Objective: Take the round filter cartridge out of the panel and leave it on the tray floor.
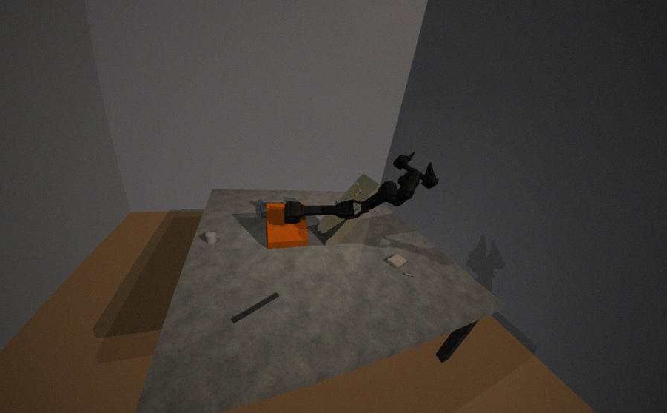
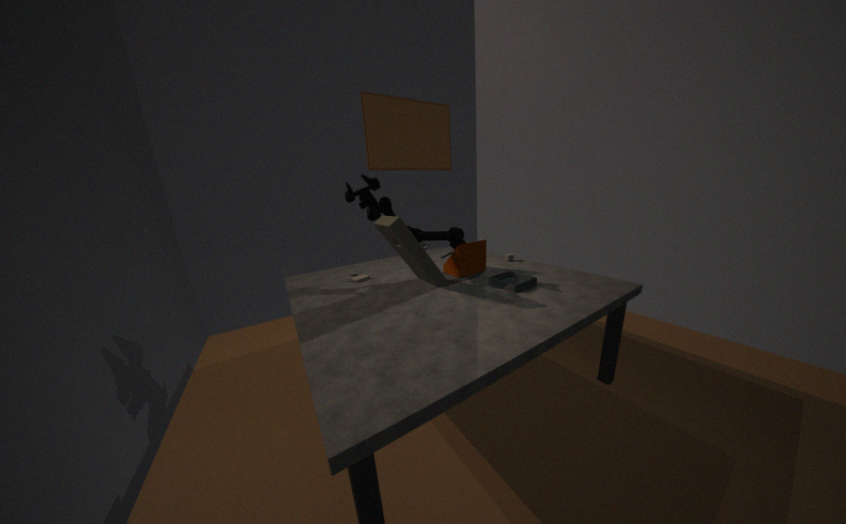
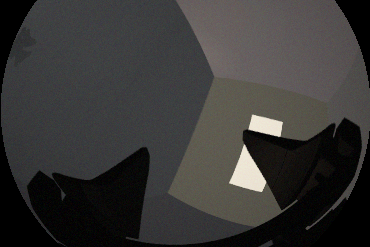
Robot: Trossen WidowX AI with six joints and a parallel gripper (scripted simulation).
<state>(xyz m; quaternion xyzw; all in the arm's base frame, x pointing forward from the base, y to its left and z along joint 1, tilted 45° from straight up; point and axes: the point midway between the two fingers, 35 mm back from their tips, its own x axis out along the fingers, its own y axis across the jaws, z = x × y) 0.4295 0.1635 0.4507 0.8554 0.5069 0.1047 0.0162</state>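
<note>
We read no writing anywhere; our end effector [image 1: 420, 168] stands wide, holding nothing, above the desk [image 1: 325, 308].

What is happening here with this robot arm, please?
A black arm on an orange base reaches up and beyond the tilted service panel on the grey table. Its gripper is open in the air above the table, holding and touching nothing. The cartridge seems to sit in the panel face, so removal has not begun. A dark tray waits on the table beside the base.
</note>
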